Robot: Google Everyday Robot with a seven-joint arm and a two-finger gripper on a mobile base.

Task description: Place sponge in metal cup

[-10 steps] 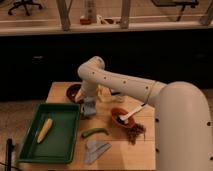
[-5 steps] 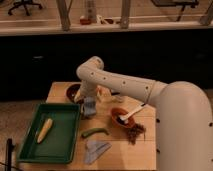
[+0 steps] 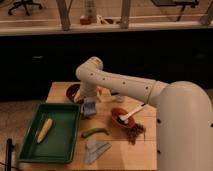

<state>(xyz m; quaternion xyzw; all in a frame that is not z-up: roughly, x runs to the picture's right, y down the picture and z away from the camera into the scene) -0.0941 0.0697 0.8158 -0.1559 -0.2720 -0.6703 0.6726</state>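
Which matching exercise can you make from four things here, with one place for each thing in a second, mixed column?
Things:
1. corn
2. white spoon
3. folded cloth
4. end effector

Places:
A. in the reddish-brown bowl
B. at the sponge, by the green tray, at its far right corner
C. in the green tray
D. near the front edge of the table

Pairs: 1-C, 2-A, 3-D, 4-B

The pale gripper (image 3: 87, 98) sat just above the grey-blue sponge (image 3: 89, 108); the tray (image 3: 62, 132) was green, the corn (image 3: 44, 130) yellow, one bowl (image 3: 114, 116) reddish-brown
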